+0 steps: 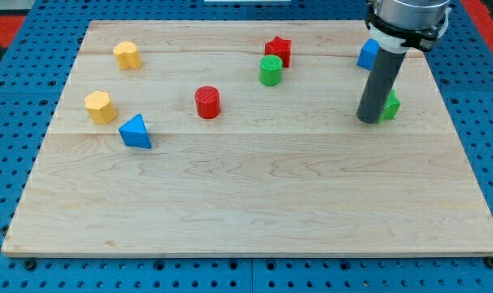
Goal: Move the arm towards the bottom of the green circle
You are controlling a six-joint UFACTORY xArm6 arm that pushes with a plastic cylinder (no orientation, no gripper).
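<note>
**Rod down at the right, green circle off to its left**

Nearest the view's bottom the wooden desk (255, 212) shows only bare planks. Moving up, there's the blue triangle (136, 132) on the left, with a yellow block (100, 107) just above and left of it. The red cylinder (207, 102) stands near the middle. Over on the right, my tip (368, 120) rests on the wood, touching or just beside a green block (390, 106) half hidden behind the rod. No jaws on this arm, just the rod, holding nothing. Further up, the green circle (270, 71) sits well left of my tip, the red star (278, 50) right behind it. A second yellow block (127, 54) lies far left, and a blue block (367, 54) peeks out beside the rod.
</note>
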